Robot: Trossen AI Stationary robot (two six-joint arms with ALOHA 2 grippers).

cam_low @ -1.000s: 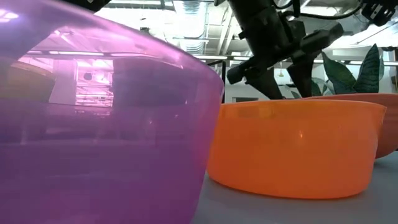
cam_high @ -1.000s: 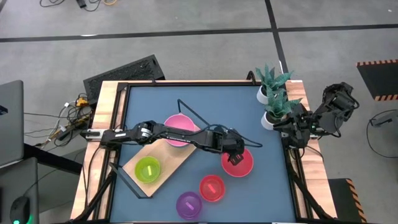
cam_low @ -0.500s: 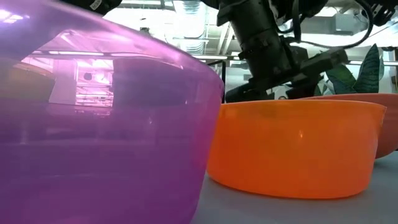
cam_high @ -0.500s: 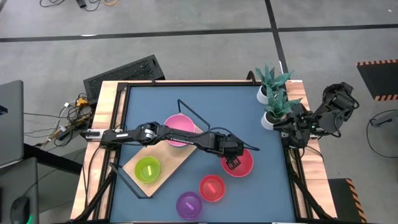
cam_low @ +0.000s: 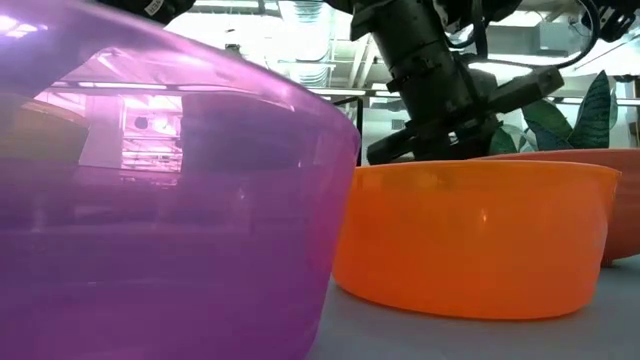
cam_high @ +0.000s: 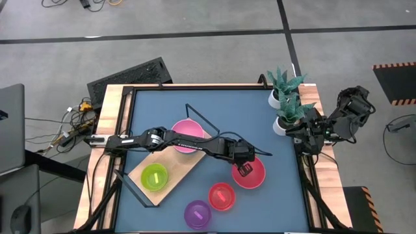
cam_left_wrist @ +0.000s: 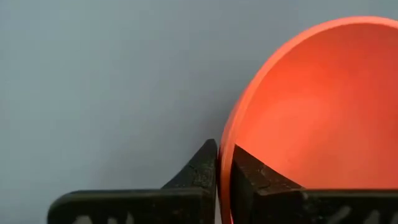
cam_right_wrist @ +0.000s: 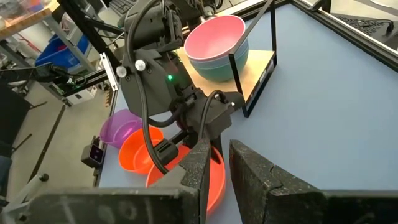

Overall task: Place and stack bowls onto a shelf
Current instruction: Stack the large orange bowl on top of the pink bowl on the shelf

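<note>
Nearest the front edge of the blue table (cam_high: 214, 110) sits the small purple bowl (cam_high: 197, 214), with the small red bowl (cam_high: 221, 196) just beside it to the right and slightly farther in; the two rims are close but whether they touch cannot be told. To their left the small lime green bowl (cam_high: 155, 177) stands on the near end of the wooden shelf (cam_high: 183, 166), which lies diagonally across the table's left half, its black wire frame reaching toward the table's middle. Farther up the board, the pink bowl (cam_high: 188, 132) rests nested on a pale blue-green one, near the shelf's far end. Right of the shelf, the large red bowl (cam_high: 249, 171) sits on bare tabletop, with open surface to its right and beyond it. The left gripper (cam_high: 243, 169) is at that bowl's left rim, its fingers (cam_left_wrist: 200, 171) pinched together on the rim's thin wall, one outside and one inside. At the far right corner stand two white plant pots (cam_high: 279, 112). The right gripper (cam_high: 304, 138) waits off the table's right edge beside the pots, its fingers (cam_right_wrist: 255, 171) slightly apart and holding nothing.
</note>
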